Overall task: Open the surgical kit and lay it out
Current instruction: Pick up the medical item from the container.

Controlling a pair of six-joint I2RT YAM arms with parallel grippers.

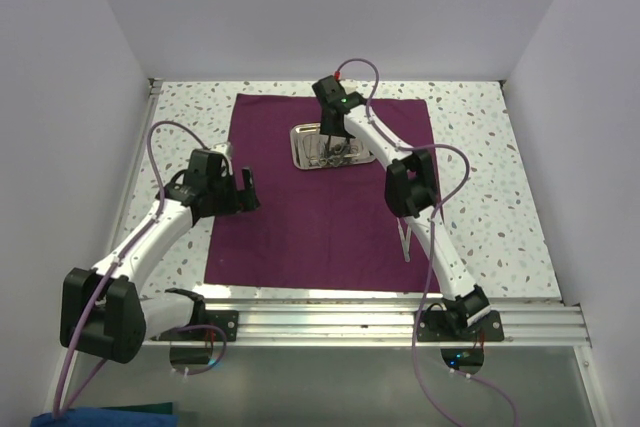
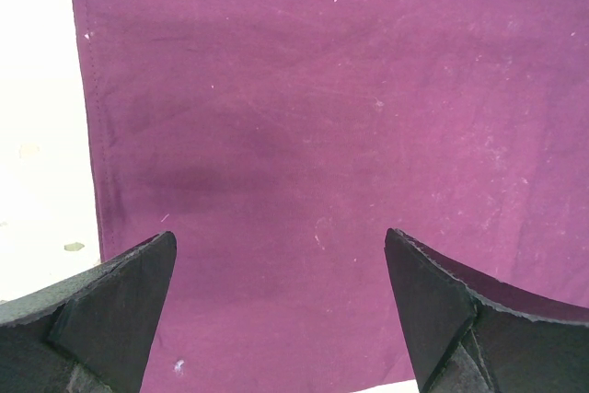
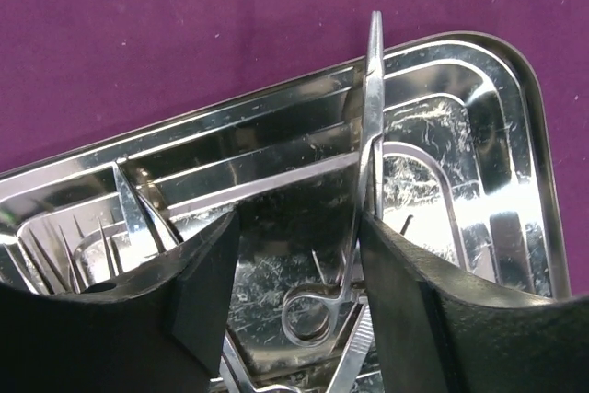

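The dark purple cloth (image 1: 300, 217) lies spread flat on the table. The steel tray (image 1: 303, 159) sits on its far middle and holds several silver instruments. My right gripper (image 1: 336, 143) points down into the tray. In the right wrist view it (image 3: 296, 218) is open, with the ring-handled forceps (image 3: 373, 108) between the jaws, the shaft lying against the right finger (image 3: 414, 301). Tweezers (image 3: 354, 361) and pointed tools (image 3: 129, 209) lie beside them inside the tray rim (image 3: 515, 71). My left gripper (image 1: 249, 192) is open and empty over the cloth's left part (image 2: 322, 89).
One thin silver instrument (image 1: 405, 242) lies at the cloth's right edge, by my right arm. The speckled table (image 1: 480, 147) is walled on three sides. An aluminium rail (image 1: 400, 322) runs along the near edge. Bare table shows left of the cloth (image 2: 37, 135).
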